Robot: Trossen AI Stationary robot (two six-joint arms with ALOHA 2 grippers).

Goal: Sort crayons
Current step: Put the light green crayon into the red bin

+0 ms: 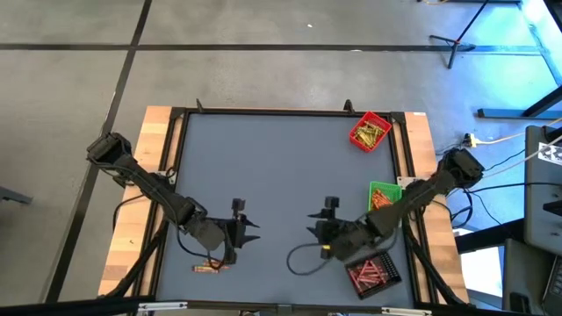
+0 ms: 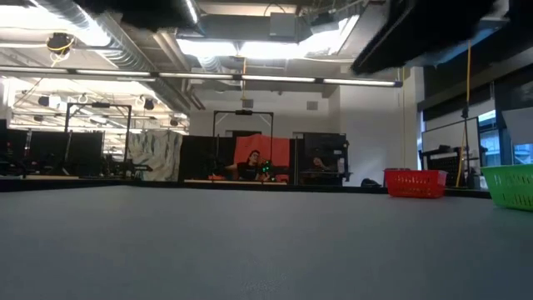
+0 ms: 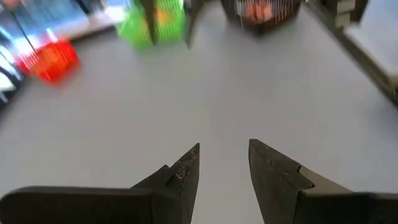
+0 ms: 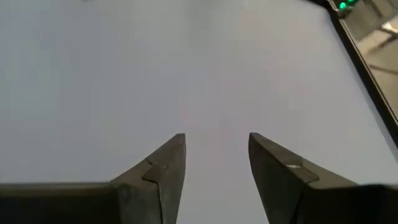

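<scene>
Left gripper (image 3: 224,168): jaws parted, nothing between them, bare grey table (image 1: 281,167) under the tips. In the high view it sits at the near left part of the table, pointing toward the middle. Right gripper (image 4: 214,165): jaws also parted and empty, over bare table; in the high view it is at the near right, facing the left one across a gap.

Nearest crayons: 2 or 3 loose crayons (image 1: 209,268) lying flat on the table just beside the left arm, toward the near edge, reddish-orange; exact count too small to tell. They look like the unsorted leftovers, so I'd judge the left gripper is open ready for a pick.

Farther out, 3 trays down the right side: black tray (image 1: 372,272) near the right arm, holding mostly red sticks; green tray (image 1: 384,195) beyond it with orange ones; red tray (image 1: 370,131) at the far right corner with yellowish-green ones. Colours are kept apart per tray, so the sort looks mostly done. Right gripper's emptiness beside the black tray would fit a drop there, a guess only.
</scene>
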